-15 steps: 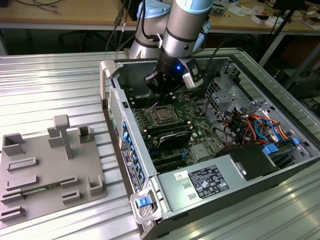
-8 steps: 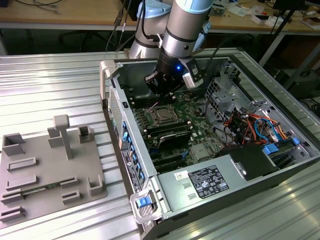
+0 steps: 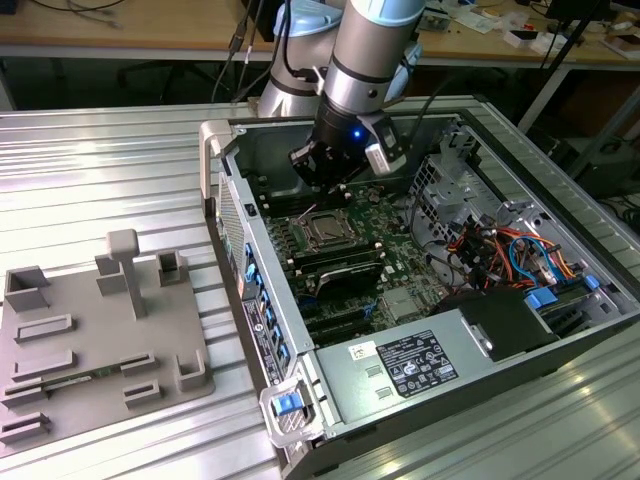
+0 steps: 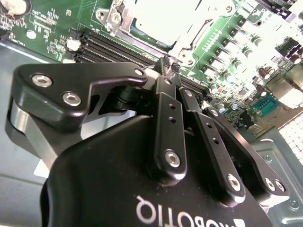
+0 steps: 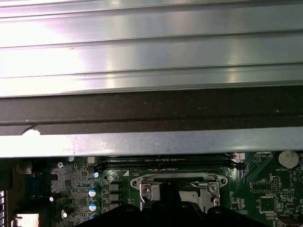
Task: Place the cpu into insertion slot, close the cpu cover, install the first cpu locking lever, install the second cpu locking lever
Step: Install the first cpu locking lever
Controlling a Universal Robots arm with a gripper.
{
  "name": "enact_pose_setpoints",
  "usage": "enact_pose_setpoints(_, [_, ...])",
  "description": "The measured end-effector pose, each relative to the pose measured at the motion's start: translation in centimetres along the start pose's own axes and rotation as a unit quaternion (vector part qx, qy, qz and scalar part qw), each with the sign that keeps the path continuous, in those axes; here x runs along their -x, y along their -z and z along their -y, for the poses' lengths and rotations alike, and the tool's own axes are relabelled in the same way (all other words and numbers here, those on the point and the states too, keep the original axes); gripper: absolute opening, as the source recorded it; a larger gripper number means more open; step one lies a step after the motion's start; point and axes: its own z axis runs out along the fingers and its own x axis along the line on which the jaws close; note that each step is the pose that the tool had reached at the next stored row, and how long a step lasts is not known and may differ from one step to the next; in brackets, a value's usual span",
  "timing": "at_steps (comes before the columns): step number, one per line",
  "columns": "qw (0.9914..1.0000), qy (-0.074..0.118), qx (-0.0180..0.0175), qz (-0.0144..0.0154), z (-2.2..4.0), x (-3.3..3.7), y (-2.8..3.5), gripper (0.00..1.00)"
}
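The cpu lies as a grey square inside the insertion slot on the green motherboard. The silvery cpu cover lies flat around it. My gripper hangs just above the slot's far edge. In the second wrist view its black fingertips are pressed together, shut, right beside the glaring metal frame of the slot. Whether a thin locking lever sits between them I cannot tell. The first wrist view shows the cover's frame with the dark gripper body below it.
The open computer case lies on a ribbed metal table. Long black memory slots run beside the socket. Cables and a drive cage crowd the exterior view's right. A grey fixture tray lies at the exterior view's left.
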Motion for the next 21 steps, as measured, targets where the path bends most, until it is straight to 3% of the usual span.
enact_pose_setpoints(5, [0.99996,0.009,-0.0002,-0.0003,-0.24,0.23,-0.05,0.11])
enact_pose_setpoints(8, [0.99994,0.011,-0.0002,-0.0003,-0.37,0.73,-0.14,0.11])
enact_pose_setpoints(13, [0.99988,0.016,-0.0004,-0.0005,-0.52,1.07,-0.60,0.11])
enact_pose_setpoints(21, [0.99967,0.026,-0.0004,-0.0008,-0.52,0.69,-0.60,0.11])
